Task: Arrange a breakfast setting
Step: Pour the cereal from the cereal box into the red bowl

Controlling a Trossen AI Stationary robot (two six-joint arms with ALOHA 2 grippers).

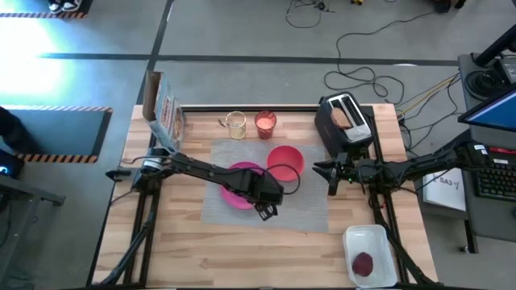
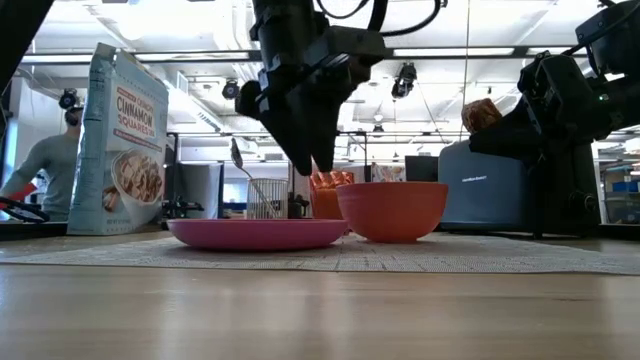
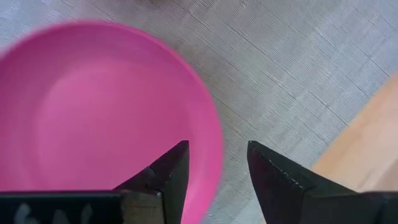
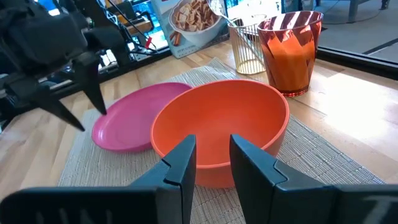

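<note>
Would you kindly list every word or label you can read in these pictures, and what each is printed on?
"CINNAMON SQUARES": on the cereal box, low view.
Smaller print above it on the box: too blurred to read.
Label on the toaster front: too small to read.

Bright, even light comes from overhead ceiling strips, seen in the low view around twelve o'clock. A blue-white glare washes the floor (image 1: 32, 56) at ten o'clock in the high view. The left gripper (image 2: 312, 150) reads as a dark backlit silhouette. The pink plate (image 3: 93, 118) is softly blurred close up.
</note>
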